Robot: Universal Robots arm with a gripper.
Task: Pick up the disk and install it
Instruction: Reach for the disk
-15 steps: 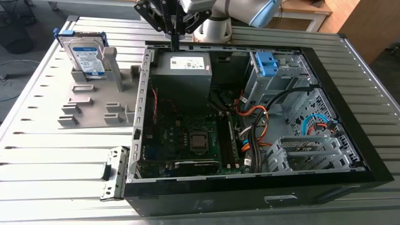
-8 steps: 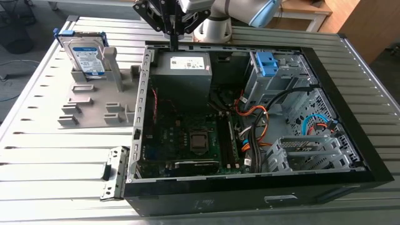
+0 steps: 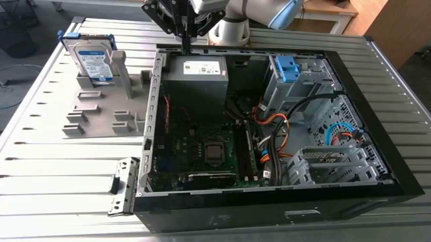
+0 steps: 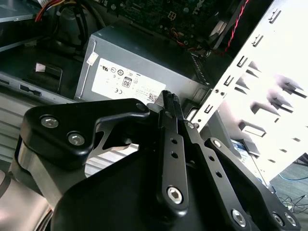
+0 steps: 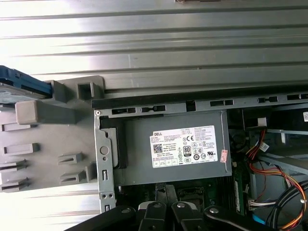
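Black gripper (image 3: 185,46) hangs point-down from the arm, its two fingers pressed together with nothing between them; in the second wrist view the gripper (image 4: 168,98) shows the same closed pair, tips meeting over the grey power supply box (image 4: 139,72). It sits just above the back edge of the computer case (image 3: 269,204), at the corner where the power supply box (image 3: 197,75) lies inside; it touches neither the box nor the rim as far as can be seen.

Inside the computer case, in front of the power supply box, lies the green circuit board (image 3: 195,146); beside that run orange and black wires (image 3: 276,121); at the case's back corner on the exterior view's right stands a metal drive cage (image 3: 306,80) with a blue latch (image 3: 287,68) on it.

Outside the computer case, on the exterior view's left, a grey stand (image 3: 101,108) rests on the ribbed metal table (image 3: 54,166); the disk (image 3: 94,58) stands upright in the far end of that stand, label facing out, blue bracket round its edges, well apart from the gripper. In the first wrist view the power supply box (image 5: 173,149) lies within the case wall; the stand (image 5: 43,139) sits just beside that wall; the disk (image 5: 21,83) shows as a blue edge at the stand's far end.
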